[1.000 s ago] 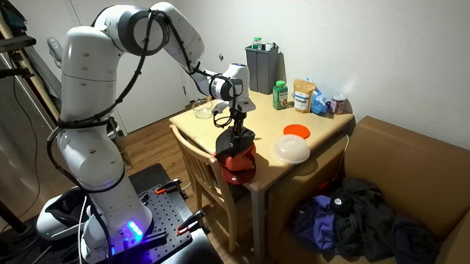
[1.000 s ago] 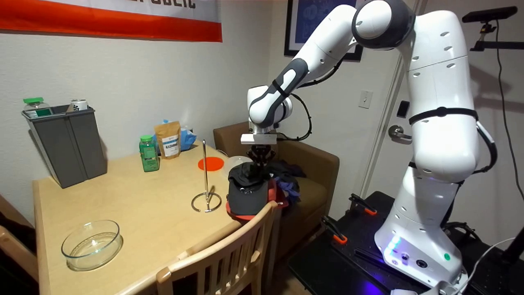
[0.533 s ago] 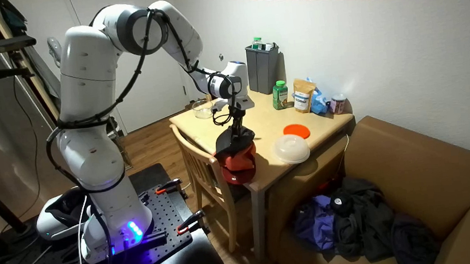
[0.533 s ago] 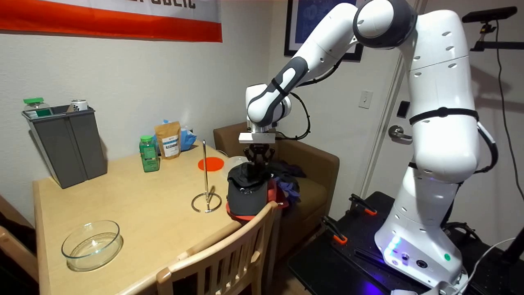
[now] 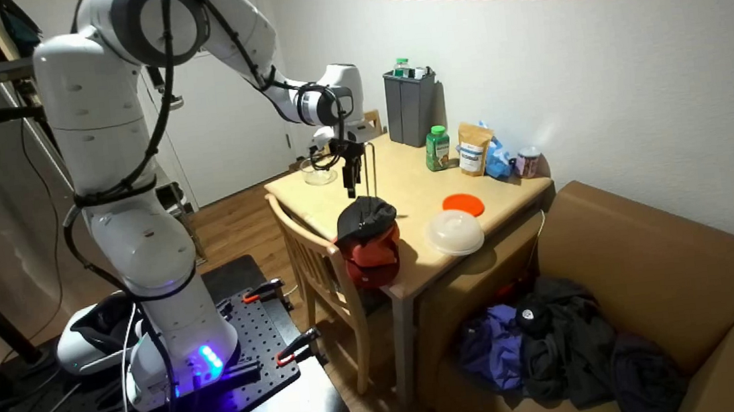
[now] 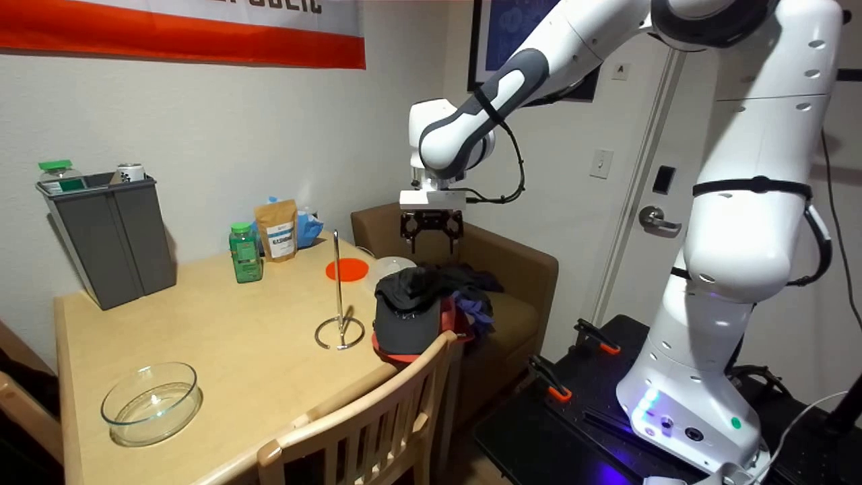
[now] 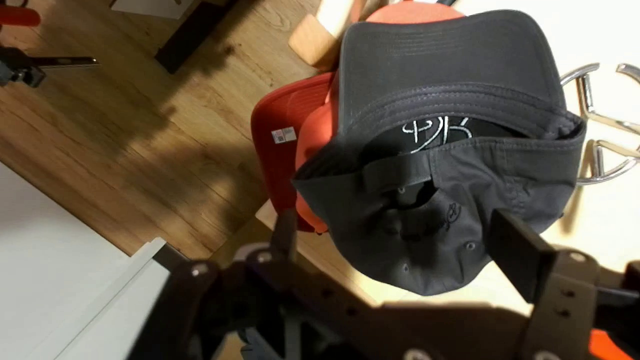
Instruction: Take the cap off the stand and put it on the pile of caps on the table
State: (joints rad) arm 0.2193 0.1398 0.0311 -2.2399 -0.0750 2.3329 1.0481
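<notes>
The black cap [image 5: 366, 218] rests on the red pile of caps [image 5: 375, 253] at a corner of the light wood table [image 6: 256, 323]. Seen from the wrist, the black cap [image 7: 530, 165] lies with its inside and strap opening exposed, and red caps [image 7: 280, 165] stick out beside it. In an exterior view the silver stand [image 6: 339, 283] stands bare next to the caps. My gripper [image 6: 432, 249] is above the black cap, clear of it, with its fingers wide apart. Nothing sits between the fingertips of the gripper [image 7: 397, 232] in the wrist view.
A wooden chair [image 6: 377, 397] backs up against the table by the caps. On the table are a glass bowl [image 6: 151, 404], a green bottle [image 6: 245, 254], a pouch [image 5: 473, 148], an orange disc [image 5: 463, 205], a translucent bowl [image 5: 455, 231] and a grey bin [image 6: 111, 236].
The gripper has let go of the black cap and risen off it, drawing back slightly toward the robot base. The cap has stayed on the red caps.
</notes>
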